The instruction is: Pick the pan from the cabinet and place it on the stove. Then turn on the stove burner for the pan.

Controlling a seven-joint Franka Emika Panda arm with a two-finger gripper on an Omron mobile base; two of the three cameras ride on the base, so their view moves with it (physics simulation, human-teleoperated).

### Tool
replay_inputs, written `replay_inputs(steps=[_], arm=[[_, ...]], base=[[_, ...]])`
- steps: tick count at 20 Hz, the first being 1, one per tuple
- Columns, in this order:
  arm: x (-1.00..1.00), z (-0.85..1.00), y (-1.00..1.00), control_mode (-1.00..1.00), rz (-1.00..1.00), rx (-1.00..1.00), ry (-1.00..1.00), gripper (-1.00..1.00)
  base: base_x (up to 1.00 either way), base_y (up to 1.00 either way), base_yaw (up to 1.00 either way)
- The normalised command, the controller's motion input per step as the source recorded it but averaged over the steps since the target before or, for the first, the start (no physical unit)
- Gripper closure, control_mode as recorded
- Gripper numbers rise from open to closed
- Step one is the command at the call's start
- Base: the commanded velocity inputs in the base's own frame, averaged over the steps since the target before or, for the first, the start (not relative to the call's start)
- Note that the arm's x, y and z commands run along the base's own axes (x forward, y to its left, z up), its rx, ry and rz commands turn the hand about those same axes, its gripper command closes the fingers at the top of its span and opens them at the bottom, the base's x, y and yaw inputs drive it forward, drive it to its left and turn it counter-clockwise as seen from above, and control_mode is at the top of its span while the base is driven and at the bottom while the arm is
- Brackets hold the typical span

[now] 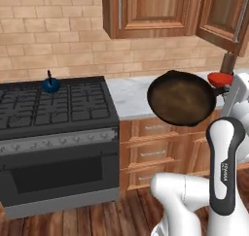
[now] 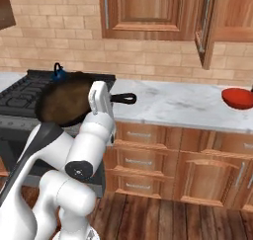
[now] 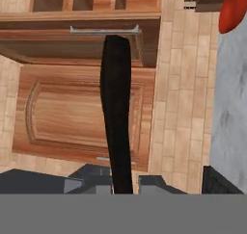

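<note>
Left base view: wide black gas range (image 1: 53, 109) at left, grates bare save small blue kettle (image 1: 50, 85) at rear. Round dark frying pan (image 1: 181, 98) airborne over marble counter (image 1: 129, 98) – right of stove, tilted. Hand view: long black handle (image 3: 116, 112) runs straight out from gripper (image 3: 120, 182), jaws clamped on it – reddish-brown wall cabinet (image 3: 87, 69) beyond.
</note>
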Motion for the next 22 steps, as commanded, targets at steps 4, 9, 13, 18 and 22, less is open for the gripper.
replay_inputs(steps=[4, 9, 13, 18, 22], arm=[[0.00, 0.00, 0.00, 1.00, 0.00, 0.00, 0.00, 1.00], [0.00, 0.00, 0.00, 1.00, 0.00, 0.00, 0.00, 1.00], [0.00, 0.00, 0.00, 1.00, 0.00, 0.00, 0.00, 1.00], [0.00, 0.00, 0.00, 1.00, 0.00, 0.00, 0.00, 1.00], [0.00, 0.00, 0.00, 1.00, 0.00, 0.00, 0.00, 1.00]], base=[[0.08, 1.00, 0.00], [0.35, 0.96, 0.00], [0.55, 0.74, 0.00], [0.52, 0.44, 0.00], [0.43, 0.39, 0.00]])
